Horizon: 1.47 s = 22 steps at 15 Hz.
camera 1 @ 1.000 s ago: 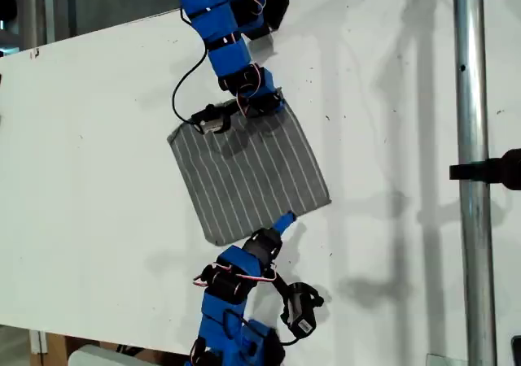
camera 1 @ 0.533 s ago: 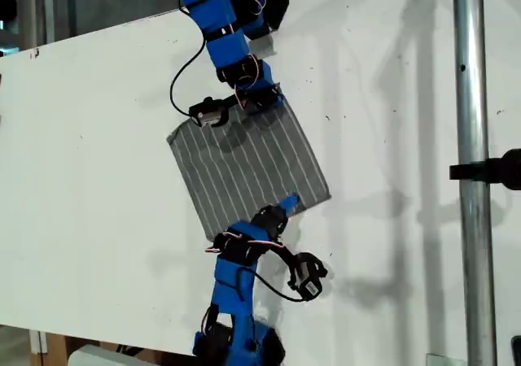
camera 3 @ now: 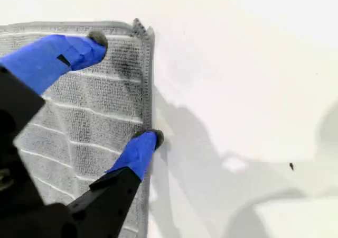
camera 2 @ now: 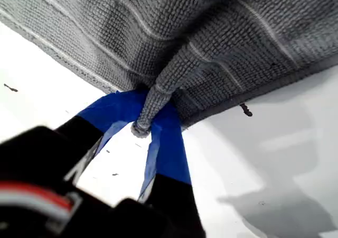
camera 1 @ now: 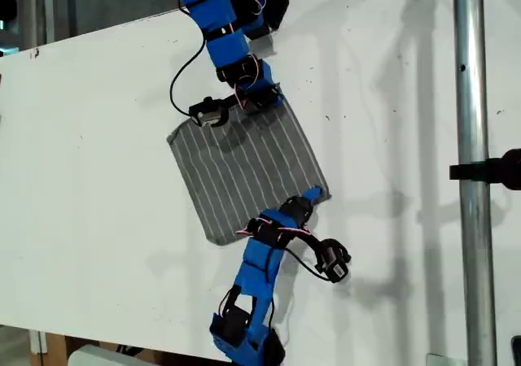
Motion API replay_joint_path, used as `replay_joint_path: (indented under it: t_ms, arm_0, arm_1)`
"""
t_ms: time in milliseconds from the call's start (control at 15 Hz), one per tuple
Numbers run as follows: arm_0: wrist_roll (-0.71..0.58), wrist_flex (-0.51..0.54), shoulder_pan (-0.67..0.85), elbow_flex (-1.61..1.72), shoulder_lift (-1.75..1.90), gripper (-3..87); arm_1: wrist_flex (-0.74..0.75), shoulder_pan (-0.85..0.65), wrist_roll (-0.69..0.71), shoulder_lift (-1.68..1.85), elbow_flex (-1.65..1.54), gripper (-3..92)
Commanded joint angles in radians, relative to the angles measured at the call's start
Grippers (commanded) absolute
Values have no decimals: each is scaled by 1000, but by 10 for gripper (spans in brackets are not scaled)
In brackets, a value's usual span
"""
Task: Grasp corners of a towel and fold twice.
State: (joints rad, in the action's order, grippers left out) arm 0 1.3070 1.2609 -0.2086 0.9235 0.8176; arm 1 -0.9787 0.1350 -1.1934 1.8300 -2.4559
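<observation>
The grey towel (camera 1: 244, 167) with thin white stripes lies flat on the white table (camera 1: 98, 179), turned like a diamond. My first gripper (camera 1: 269, 102) reaches in from the top of the exterior view and is shut on the towel's upper corner. A bunched tip of cloth (camera 2: 153, 98) sits pinched between its blue fingers (camera 2: 168, 143). My second gripper (camera 1: 312, 195) comes from the bottom of the exterior view and stands open over the towel's right corner (camera 3: 138, 25). One fingertip (camera 3: 97, 37) rests on the cloth (camera 3: 79, 116) and the other (camera 3: 153, 137) at its edge.
A vertical metal pole (camera 1: 470, 171) with a black clamp (camera 1: 492, 171) stands at the exterior view's right. The table's far edge runs across the top left of the exterior view. A black cable (camera 1: 183, 81) loops beside the first arm.
My second arm has swung toward the exterior view's right along the towel's lower edge, reaching its right corner. My first gripper has shifted slightly up and still holds its corner.
</observation>
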Motion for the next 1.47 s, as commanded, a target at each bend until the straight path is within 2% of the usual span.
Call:
replay_joint_path:
  t_ms: [0, 267, 467, 600, 733, 1067, 1400]
  arm_0:
    - [11, -64, -23, -60, -28, 287]
    - [46, -81, -17, -71, -123, 282]
    - [87, -51, -12, -69, -137, 42]
    - [114, -43, -8, -60, -156, -27]
    - [156, -18, -14, -57, -184, -28]
    - [224, 201, -100, -41, -17, -28]
    - [267, 242, -156, -3, 106, -28]
  arm_1:
    - [11, 3, 2, 2, -5, -2]
    - [14, 8, 2, 2, -2, -2]
    - [14, 8, 2, 5, 2, -2]
    - [14, 11, 2, 9, 2, -2]
    - [14, 14, 2, 12, 2, -2]
    - [9, 37, -5, 37, 20, -2]
    - [31, 110, -34, -43, 179, -2]
